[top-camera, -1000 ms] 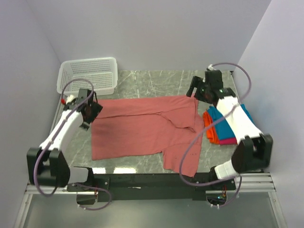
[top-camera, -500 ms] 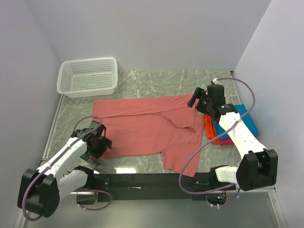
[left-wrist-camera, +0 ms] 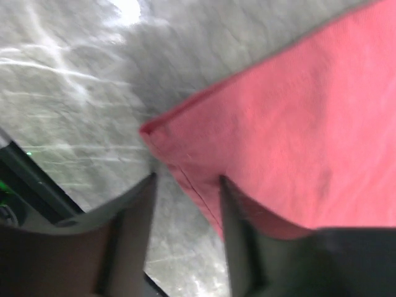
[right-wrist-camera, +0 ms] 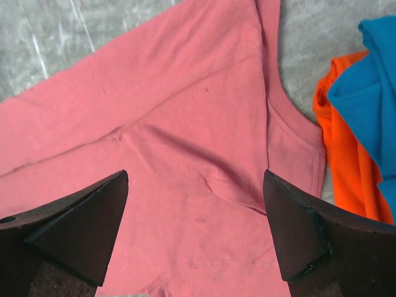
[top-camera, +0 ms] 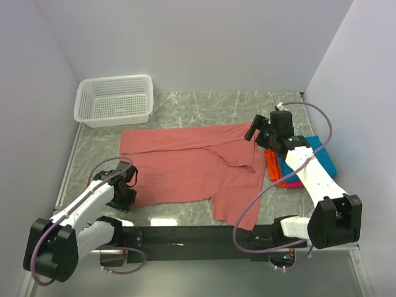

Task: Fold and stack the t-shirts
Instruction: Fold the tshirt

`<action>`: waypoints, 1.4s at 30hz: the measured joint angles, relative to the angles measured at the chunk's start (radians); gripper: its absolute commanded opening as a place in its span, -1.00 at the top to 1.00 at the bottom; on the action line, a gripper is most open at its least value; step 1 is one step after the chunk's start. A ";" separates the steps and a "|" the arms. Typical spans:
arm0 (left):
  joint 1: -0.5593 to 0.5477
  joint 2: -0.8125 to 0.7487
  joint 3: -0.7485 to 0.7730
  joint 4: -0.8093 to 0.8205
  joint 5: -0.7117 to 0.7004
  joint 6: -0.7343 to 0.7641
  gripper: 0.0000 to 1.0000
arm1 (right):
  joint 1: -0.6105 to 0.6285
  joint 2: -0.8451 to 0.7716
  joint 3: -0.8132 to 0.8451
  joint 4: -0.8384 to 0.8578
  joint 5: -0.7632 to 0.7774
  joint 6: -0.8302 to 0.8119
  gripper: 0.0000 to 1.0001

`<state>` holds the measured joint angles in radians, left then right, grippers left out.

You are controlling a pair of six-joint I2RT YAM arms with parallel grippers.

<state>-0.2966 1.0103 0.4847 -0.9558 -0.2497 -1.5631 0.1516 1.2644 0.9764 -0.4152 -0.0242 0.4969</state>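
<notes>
basket (top-camera: 114,99) at far-left of table (top-camera: 204,102) | left hand (left-wrist-camera: 185,184) fingers slightly apart, straddling near-left corner hem of red tee (top-camera: 179,164) | red tee spread mid-table, right side rumpled | right hand (right-wrist-camera: 195,179) spread wide above tee's far-right part | folded teal tee (top-camera: 323,154) on orange tee (top-camera: 273,168), just right of red tee

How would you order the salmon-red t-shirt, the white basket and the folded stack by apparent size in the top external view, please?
1. Salmon-red t-shirt, clearly largest.
2. White basket and folded stack look roughly alike; the right arm hides part of the stack.
</notes>
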 measured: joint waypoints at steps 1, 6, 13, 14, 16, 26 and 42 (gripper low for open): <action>0.012 0.013 0.003 -0.005 -0.002 0.003 0.36 | 0.000 -0.002 -0.004 -0.003 0.000 0.000 -0.91; 0.042 0.056 0.023 0.006 -0.011 0.003 0.99 | 0.000 -0.035 -0.044 -0.047 -0.002 -0.005 -0.91; 0.043 0.055 0.024 0.012 -0.011 0.018 0.99 | 0.112 -0.104 -0.122 -0.156 -0.014 -0.043 -0.84; 0.043 0.055 0.024 0.013 -0.011 0.024 0.99 | 0.172 -0.109 -0.128 -0.180 -0.008 -0.048 -0.83; 0.044 0.056 0.026 0.019 -0.012 0.037 0.99 | 0.307 -0.116 -0.144 -0.211 -0.023 -0.055 -0.82; 0.045 0.063 0.055 0.046 -0.040 0.080 0.99 | 0.774 -0.092 -0.297 -0.332 -0.076 0.043 -0.67; 0.045 0.026 0.074 0.036 -0.063 0.084 0.99 | 0.904 0.056 -0.340 -0.368 -0.056 0.160 -0.04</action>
<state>-0.2516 1.0367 0.5587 -0.9195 -0.3126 -1.4792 1.0561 1.3209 0.6369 -0.7834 -0.0799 0.6567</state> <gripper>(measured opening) 0.015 0.588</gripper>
